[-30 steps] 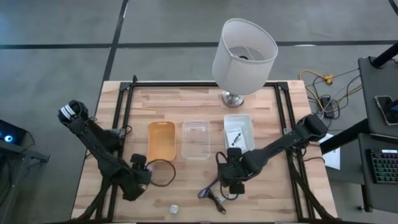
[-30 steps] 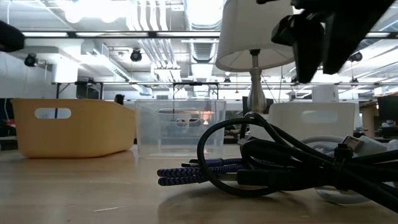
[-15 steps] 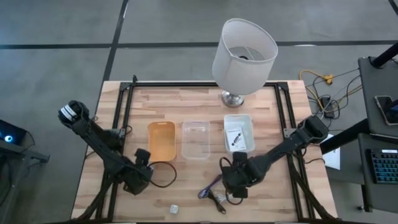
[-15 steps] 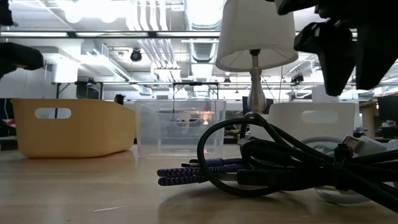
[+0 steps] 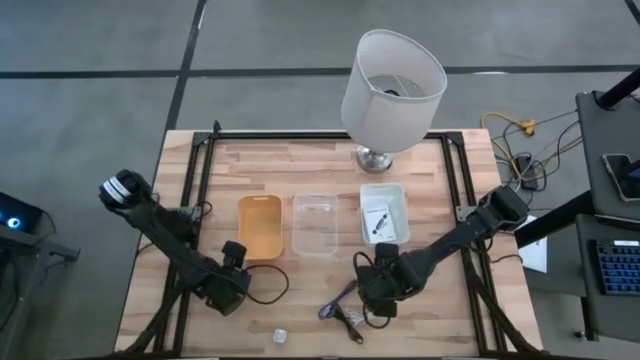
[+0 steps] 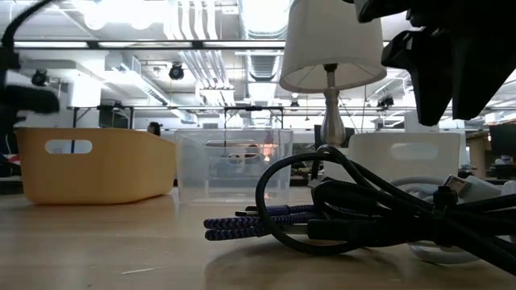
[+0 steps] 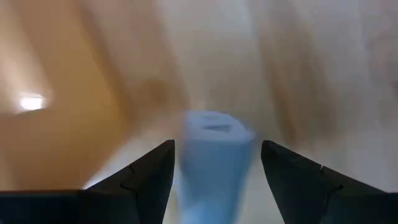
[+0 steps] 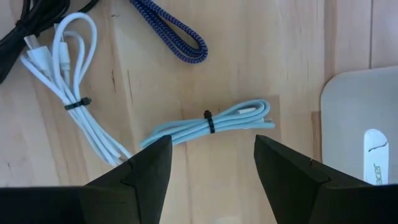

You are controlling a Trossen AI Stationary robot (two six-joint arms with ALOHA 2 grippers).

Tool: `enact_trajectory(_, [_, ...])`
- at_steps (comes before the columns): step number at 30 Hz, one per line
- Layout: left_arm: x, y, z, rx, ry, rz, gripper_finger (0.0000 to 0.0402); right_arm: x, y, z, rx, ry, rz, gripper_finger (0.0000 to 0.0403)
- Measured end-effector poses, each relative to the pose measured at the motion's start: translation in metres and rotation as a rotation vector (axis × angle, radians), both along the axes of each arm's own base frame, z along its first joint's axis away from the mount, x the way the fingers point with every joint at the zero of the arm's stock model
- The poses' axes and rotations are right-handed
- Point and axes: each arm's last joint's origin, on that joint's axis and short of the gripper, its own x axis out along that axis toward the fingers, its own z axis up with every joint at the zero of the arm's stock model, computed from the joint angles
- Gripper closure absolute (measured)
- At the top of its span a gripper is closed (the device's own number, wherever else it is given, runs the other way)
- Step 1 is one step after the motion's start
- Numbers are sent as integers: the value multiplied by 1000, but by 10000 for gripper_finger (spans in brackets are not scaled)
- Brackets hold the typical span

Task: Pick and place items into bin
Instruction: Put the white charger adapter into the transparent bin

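Note:
My left gripper [image 5: 236, 278] is just near of the orange bin [image 5: 259, 225], with a small pale blue-white piece [image 7: 215, 155] between its fingers. My right gripper [image 5: 378, 298] is open over a cluster of cords. Under it lie a pale blue tied cord bundle [image 8: 208, 124], a white cord bundle [image 8: 74, 106], a purple braided cord [image 8: 171, 31] and a black cord [image 6: 363, 209], all on the table. A small white piece [image 5: 280, 335] lies near the front edge. A white packet [image 5: 378, 220] lies in the white bin [image 5: 397, 195]. My left gripper has the pale piece's two sides [image 7: 186, 162] between its two fingers. The view is blurred, so I cannot tell which part it is or whether it is lifted clear.
A clear bin [image 5: 313, 225] stands between the orange and white bins. A large white lamp [image 5: 392, 80] stands at the far edge. The white bin lies beside the cords. Bare wood lies at the near left.
My left gripper has moved toward the table's right edge, closer to the orange bin's near end. My right gripper moved toward the near edge, over the cords, then kept still.

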Motion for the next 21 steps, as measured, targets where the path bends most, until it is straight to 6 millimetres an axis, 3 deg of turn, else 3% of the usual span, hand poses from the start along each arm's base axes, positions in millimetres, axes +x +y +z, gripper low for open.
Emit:
enact_trajectory(5, [4,-6,-6,-29,58,77,178,0,0,0,4,-2,-25,188])
enact_trajectory(10, [5,-14,9,-159,54,104,187,0,0,0,5,-3,-28,188])
enact_trajectory(21, [1,-11,8,-167,91,107,298,1,-1,-1,-16,-17,-28,188])
